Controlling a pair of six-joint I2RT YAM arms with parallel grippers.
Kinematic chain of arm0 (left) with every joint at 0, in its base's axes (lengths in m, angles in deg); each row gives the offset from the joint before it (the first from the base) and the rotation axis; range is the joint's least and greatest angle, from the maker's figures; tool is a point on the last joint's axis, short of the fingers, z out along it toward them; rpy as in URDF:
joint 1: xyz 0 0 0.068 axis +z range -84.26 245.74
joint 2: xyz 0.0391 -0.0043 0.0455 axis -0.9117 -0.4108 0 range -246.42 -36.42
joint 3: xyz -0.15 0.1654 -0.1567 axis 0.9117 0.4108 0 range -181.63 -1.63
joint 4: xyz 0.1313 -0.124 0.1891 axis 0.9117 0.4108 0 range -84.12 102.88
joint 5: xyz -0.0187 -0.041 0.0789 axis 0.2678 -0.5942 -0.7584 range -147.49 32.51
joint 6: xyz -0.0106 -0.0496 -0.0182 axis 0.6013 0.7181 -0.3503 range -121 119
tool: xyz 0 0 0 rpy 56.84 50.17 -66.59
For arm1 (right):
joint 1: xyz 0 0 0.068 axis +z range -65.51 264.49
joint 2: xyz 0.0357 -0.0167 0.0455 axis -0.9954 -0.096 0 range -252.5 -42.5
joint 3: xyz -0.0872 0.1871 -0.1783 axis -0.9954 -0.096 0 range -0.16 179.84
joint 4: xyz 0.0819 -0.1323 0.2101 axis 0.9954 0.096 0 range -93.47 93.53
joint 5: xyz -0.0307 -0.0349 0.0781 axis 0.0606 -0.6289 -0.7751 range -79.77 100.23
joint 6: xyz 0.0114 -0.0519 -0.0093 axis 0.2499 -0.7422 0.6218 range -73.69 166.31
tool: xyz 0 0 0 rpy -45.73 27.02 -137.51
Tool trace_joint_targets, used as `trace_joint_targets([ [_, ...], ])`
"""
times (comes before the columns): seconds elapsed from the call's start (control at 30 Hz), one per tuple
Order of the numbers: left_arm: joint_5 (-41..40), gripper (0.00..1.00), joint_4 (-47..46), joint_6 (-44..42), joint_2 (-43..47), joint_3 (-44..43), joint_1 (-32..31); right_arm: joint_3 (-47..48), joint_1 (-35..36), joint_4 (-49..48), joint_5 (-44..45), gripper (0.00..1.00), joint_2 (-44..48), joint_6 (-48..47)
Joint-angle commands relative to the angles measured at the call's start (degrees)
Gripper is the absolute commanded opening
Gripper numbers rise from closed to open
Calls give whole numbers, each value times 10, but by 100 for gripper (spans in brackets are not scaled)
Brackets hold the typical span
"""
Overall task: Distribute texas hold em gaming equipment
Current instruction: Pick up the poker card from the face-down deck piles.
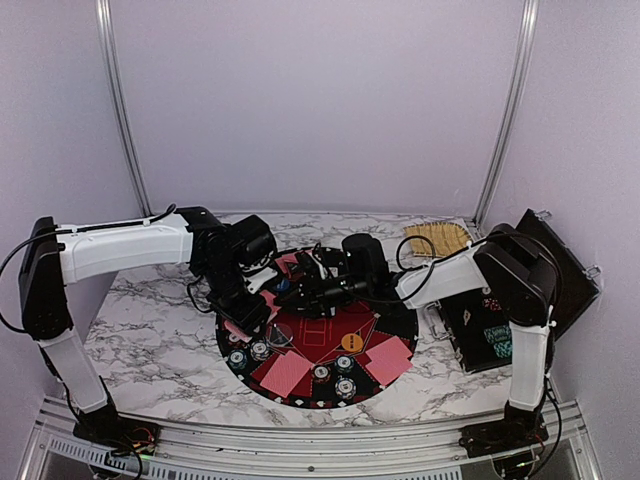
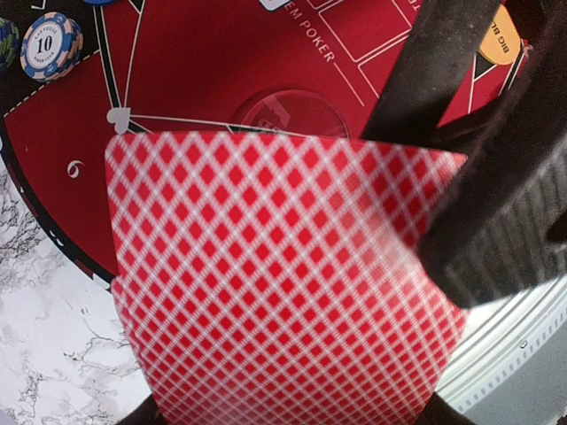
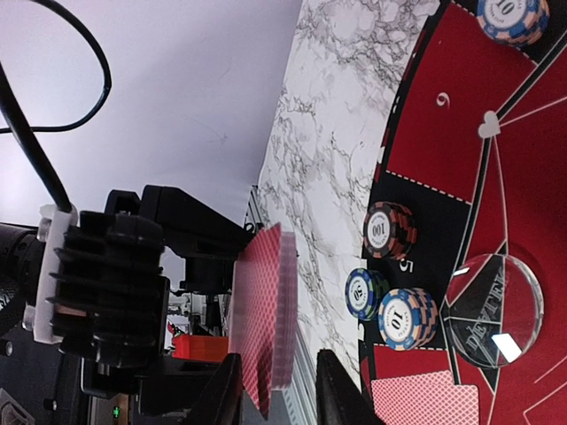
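1. Left gripper (image 1: 248,310): clenched on a deck of cards (image 2: 283,283). One dark finger (image 2: 496,204) crosses the deck's right side in the left wrist view.
2. Deck of cards: pink-red diamond-patterned backs. It is held in the air over the left edge of the mat (image 1: 400,325), partly above the red field and partly above the marble table (image 1: 150,330). In the right wrist view it appears edge-on, as a thin upright stack.
3. Right gripper (image 3: 276,390): fingers apart and astride the lower edge of the deck. One finger (image 3: 221,390) lies close against the cards, and a gap shows between the cards and the other finger. It is not clamped on anything.
4. Loose cards: two face-down groups lie on the mat toward its near edge, one left of centre (image 1: 285,372) and one right of centre (image 1: 390,358).
5. Chip stacks: several short stacks stand on the mat along its near-left rim. In the right wrist view, one marked 100 (image 3: 390,230), a green-edged one (image 3: 363,292) and one marked 10 (image 3: 407,319) stand close together.
6. Clear button (image 3: 493,305): lies flat on the mat, just beside the stack marked 10.
7. Orange button (image 1: 351,342): lies on the red field near the mat's centre.
8. Black case (image 1: 480,330): sits at the table's right edge, just beside the mat.
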Motion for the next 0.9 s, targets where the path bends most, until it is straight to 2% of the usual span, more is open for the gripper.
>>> trace_joint_targets([
  [0.0,-8,33,15,3,-9,-3,4,2,-4,-30,-3,26,14,12],
  [0.53,-12,33,15,7,-10,-3,8,-18,-9,-72,-14,0,13,46],
  [0.87,-20,33,14,13,-6,1,11,-58,-23,-149,-5,0,23,106],
])
